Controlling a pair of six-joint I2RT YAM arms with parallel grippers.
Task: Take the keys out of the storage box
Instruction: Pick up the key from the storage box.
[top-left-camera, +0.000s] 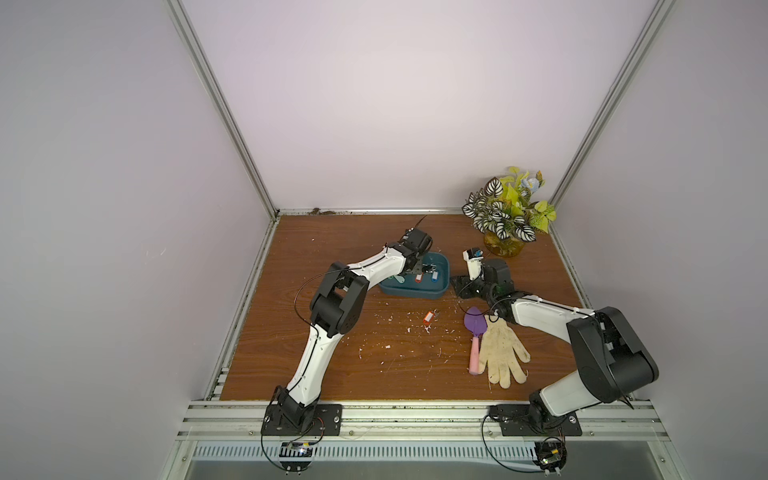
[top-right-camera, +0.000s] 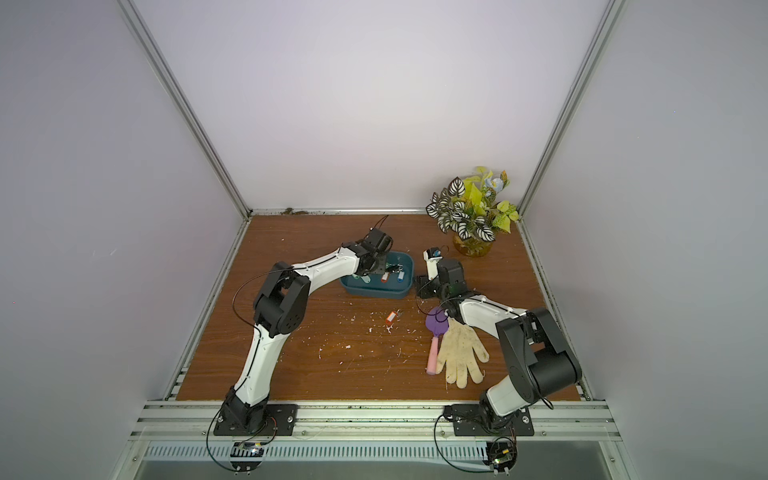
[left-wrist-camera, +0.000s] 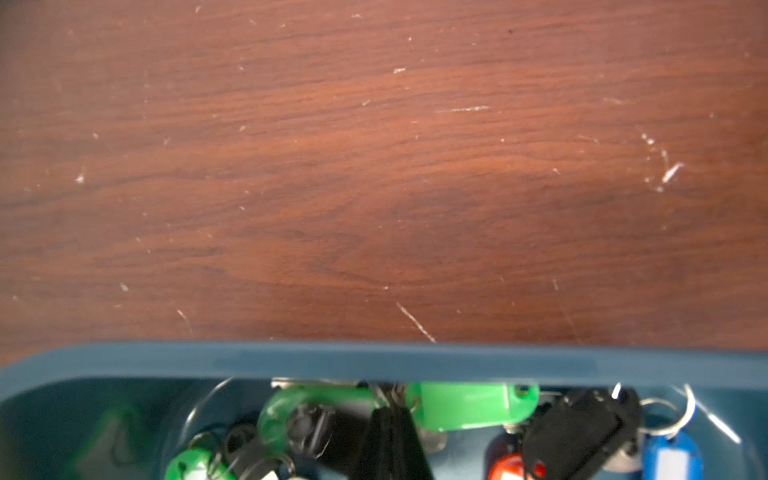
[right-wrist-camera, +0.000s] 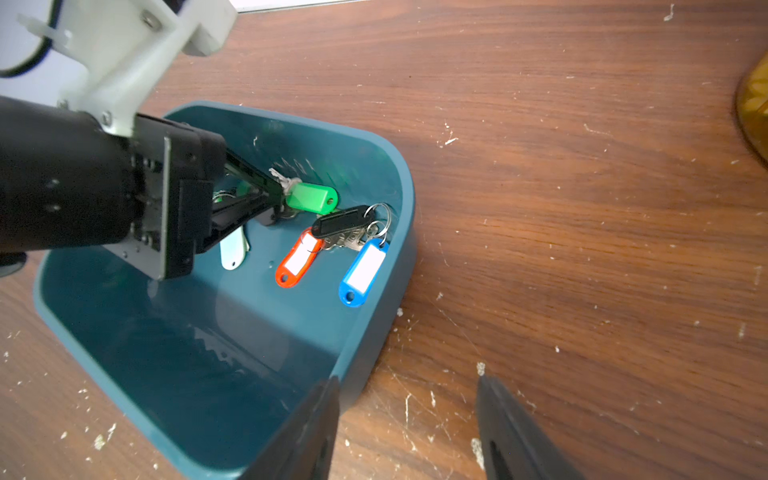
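The dark teal storage box (top-left-camera: 440, 292) (top-right-camera: 376, 293) sits mid-table. Inside lie keys with red (right-wrist-camera: 298, 259), blue (right-wrist-camera: 363, 268), black (right-wrist-camera: 338, 222) and pale green (right-wrist-camera: 232, 253) tags. My left gripper (right-wrist-camera: 282, 195) (left-wrist-camera: 388, 411) reaches down into the box, shut at the ring of a green-tagged key (right-wrist-camera: 311, 198) (left-wrist-camera: 469, 405). A second green tag (left-wrist-camera: 291, 409) lies beside its fingers. One orange-tagged key (top-left-camera: 428, 317) (top-right-camera: 391, 318) lies on the table in front of the box. My right gripper (right-wrist-camera: 408, 379) (top-left-camera: 459, 286) stands open at the box's right end, one finger over the rim, the other above the table.
An amber plant pot (top-left-camera: 503, 245) stands at the back right. A purple-and-pink trowel (top-left-camera: 475, 328) and a pale glove (top-left-camera: 503, 349) lie under the right arm. White crumbs are scattered over the wooden table in front of the box.
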